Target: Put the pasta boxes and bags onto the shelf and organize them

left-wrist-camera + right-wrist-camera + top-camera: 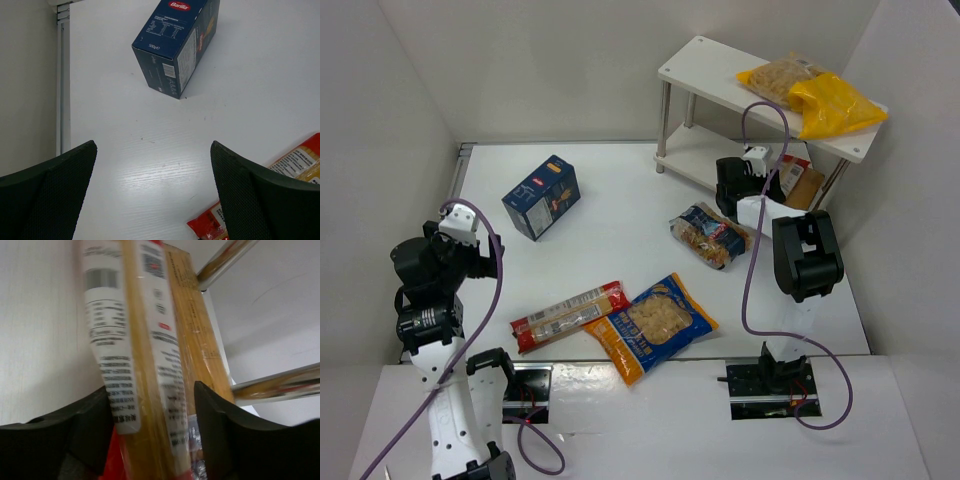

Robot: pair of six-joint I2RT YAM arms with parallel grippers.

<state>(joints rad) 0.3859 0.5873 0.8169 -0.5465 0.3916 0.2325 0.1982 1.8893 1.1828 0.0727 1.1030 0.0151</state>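
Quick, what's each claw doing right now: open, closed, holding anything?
Left claw: open, holding nothing.
Right claw: opening, a spaghetti pack still between its fingers.

Glossy film on the spaghetti pack, matt tan cardboard carton, polished metal shelf legs, smooth white table

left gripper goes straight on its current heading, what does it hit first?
Likely the dark-blue carton, ahead of the left gripper, fingers open, with only bare table between. Tilt is unclear, so it may touch table first.
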